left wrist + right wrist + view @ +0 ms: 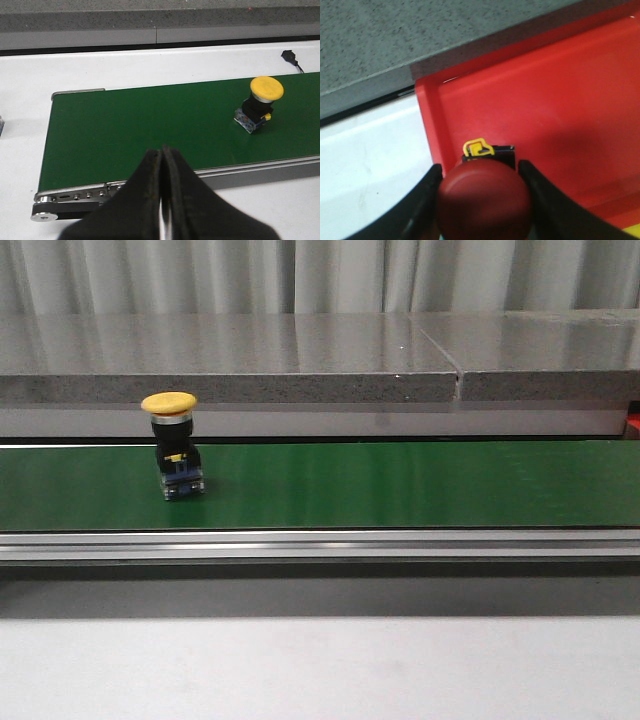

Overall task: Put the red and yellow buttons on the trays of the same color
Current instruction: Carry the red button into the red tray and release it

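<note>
On the green conveyor belt [400, 485], toward its left end as the front view shows it, stands the yellow button [171, 443], upright on its dark switch body with the broad mushroom cap on top. It looks rigid and fairly light, a hard plastic part; the cap is smooth and domed, so pinching it from the sides risks a slip, and the tall narrow body on a small base could tip if nudged. The squarer black block under the cap, with its flat faces, seems the safer place to take hold.

The left gripper [162, 200] hangs short of the near edge of that belt, its black fingers pressed together with nothing between them, well apart from the yellow button in the left wrist view.

Away from the belt, the red button [482, 200] sits between the fingers of the right gripper [481, 197], which close against the sides of its dome; the black body and a yellow clip show just past the cap. It is held over the red tray [560, 100], near the tray's corner wall, beside the white tabletop [370, 160] and a grey stone ledge [380, 35]. Whether the button's base already touches the tray floor cannot be told.
</note>
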You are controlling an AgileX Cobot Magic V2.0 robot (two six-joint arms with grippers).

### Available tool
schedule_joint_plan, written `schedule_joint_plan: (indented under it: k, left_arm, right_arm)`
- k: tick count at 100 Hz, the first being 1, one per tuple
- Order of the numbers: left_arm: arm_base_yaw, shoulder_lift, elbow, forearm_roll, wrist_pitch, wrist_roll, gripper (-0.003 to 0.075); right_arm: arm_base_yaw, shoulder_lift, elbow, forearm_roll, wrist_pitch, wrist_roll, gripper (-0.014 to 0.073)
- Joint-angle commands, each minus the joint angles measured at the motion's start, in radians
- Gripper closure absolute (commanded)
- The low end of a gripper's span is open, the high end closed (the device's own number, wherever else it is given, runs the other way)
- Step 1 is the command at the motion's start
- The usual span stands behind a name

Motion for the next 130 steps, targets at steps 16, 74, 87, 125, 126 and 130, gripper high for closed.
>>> schedule_joint_plan:
  k: [16, 74, 87, 125, 126, 130]
  left_arm:
    - [-0.007, 0.000, -0.029, -0.014, -0.066, 0.003, 0.0741]
    - [-0.007, 0.000, -0.029, -0.014, -0.066, 0.003, 0.0741]
    - [-0.007, 0.000, -0.029, -0.014, -0.066, 0.003, 0.0741]
    - [-0.007, 0.000, -0.029, -0.014, -0.066, 0.003, 0.0741]
    - [-0.007, 0.000, -0.029, -0.014, -0.066, 0.003, 0.0741]
    - [-0.007, 0.000, -0.029, -0.014, -0.066, 0.003, 0.0741]
  right_arm:
    - [-0.062, 0.006, -0.027, 0.015, -0.063, 0.043, 0.0503]
    - [-0.070, 0.195, -0.027, 0.027, -0.137, 0.044, 0.0501]
    - [-0.070, 0.214, -0.027, 0.028, -0.146, 0.044, 0.0501]
    - [-0.068, 0.250, -0.027, 0.071, -0.184, 0.044, 0.0463]
    - [-0.068, 0.252, -0.027, 0.071, -0.184, 0.044, 0.0459]
    - [-0.068, 0.256, -0.027, 0.071, -0.182, 0.044, 0.0426]
